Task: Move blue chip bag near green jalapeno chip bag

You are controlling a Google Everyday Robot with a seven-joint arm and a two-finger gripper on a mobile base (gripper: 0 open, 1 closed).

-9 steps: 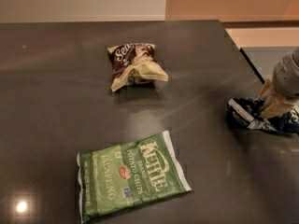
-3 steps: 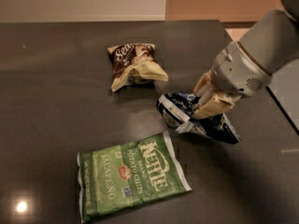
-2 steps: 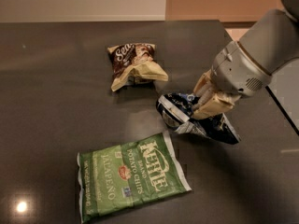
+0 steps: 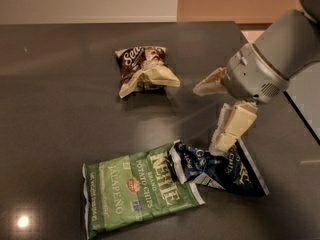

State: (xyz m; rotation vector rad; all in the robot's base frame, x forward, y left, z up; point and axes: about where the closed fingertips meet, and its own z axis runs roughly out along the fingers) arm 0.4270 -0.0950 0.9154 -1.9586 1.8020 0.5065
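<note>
The blue chip bag (image 4: 220,168) lies flat on the dark table (image 4: 60,84), its left end touching and slightly overlapping the right edge of the green jalapeno chip bag (image 4: 137,191), which lies at the front centre. My gripper (image 4: 212,116) hangs just above the blue bag, open, holding nothing. One cream finger (image 4: 210,82) points left, the other finger (image 4: 231,126) points down toward the bag's top edge.
A brown and cream chip bag (image 4: 142,69) lies crumpled at the back centre of the table. The table's right edge (image 4: 300,119) runs close behind my arm. A bright light reflection (image 4: 22,221) shows at the front left.
The blue bag has moved left and down with my gripper until it lies against the green bag. My fingers have opened and let go of it, and the gripper has lifted slightly.
</note>
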